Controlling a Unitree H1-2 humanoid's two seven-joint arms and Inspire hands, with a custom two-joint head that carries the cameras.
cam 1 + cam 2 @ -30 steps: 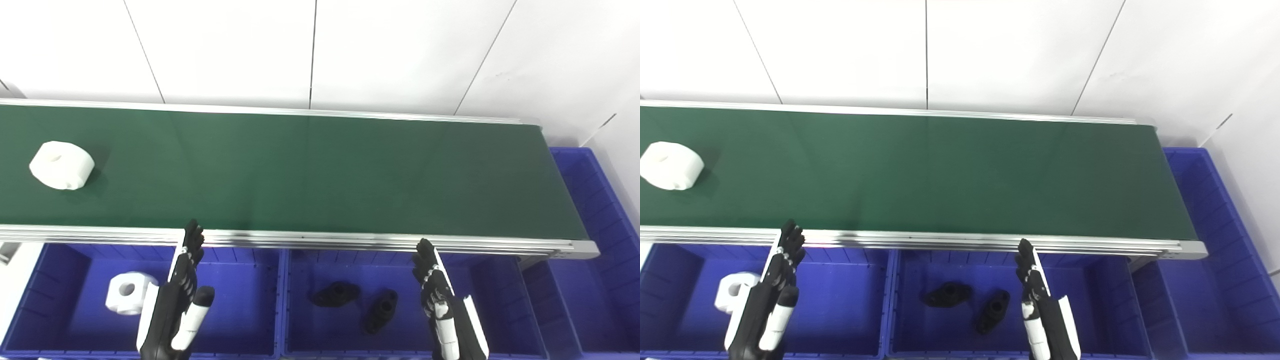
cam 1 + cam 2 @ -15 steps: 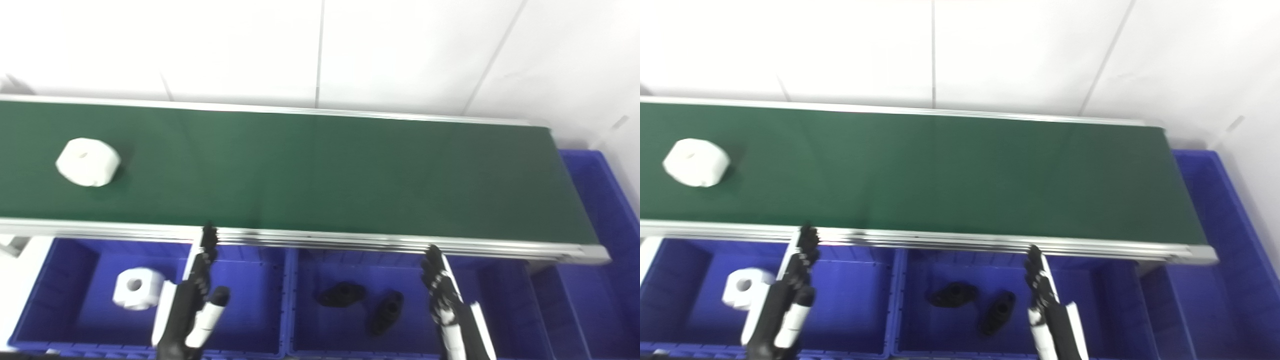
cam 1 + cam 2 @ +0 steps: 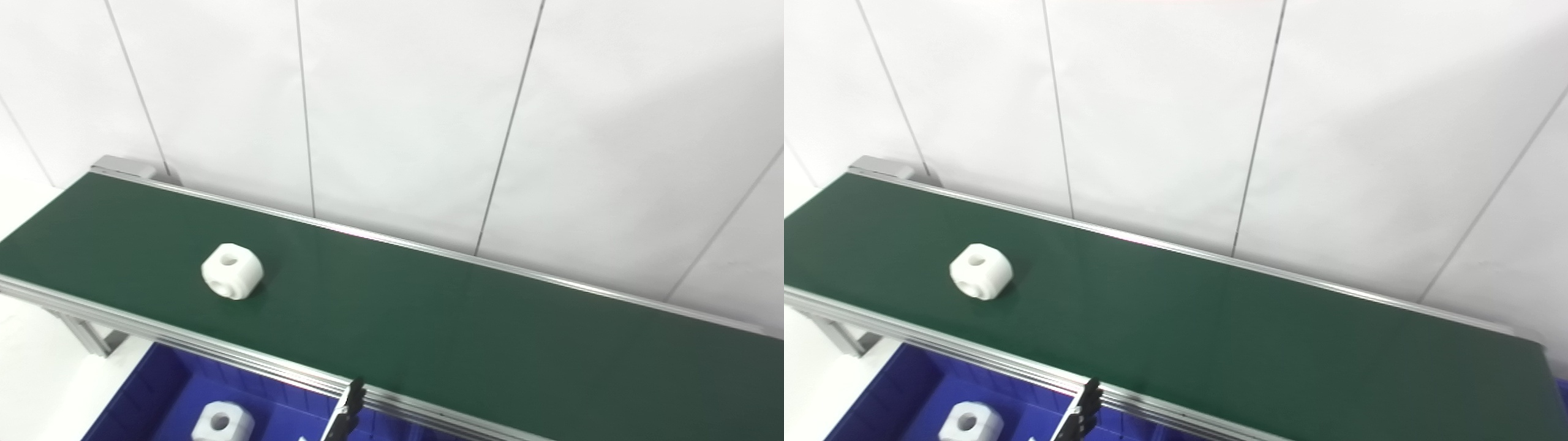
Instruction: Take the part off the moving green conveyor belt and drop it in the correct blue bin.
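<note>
A white rounded part with a hole (image 3: 232,271) lies on the green conveyor belt (image 3: 441,324), towards its left end; it also shows in the right eye view (image 3: 980,271). Only the fingertips of my left hand (image 3: 346,415) show, at the bottom edge, just in front of the belt's near rail and to the right of the part. They point straight up and hold nothing. My right hand is out of view. A blue bin (image 3: 156,398) below the rail holds a similar white part (image 3: 222,424).
The belt's aluminium rail (image 3: 184,340) runs along the near side. A metal leg (image 3: 82,334) stands under the left end. A white panelled wall (image 3: 398,122) rises right behind the belt.
The camera has swung up and to the left, so the bins and both hands have dropped mostly out of the picture. The white part has travelled to the right along the belt.
</note>
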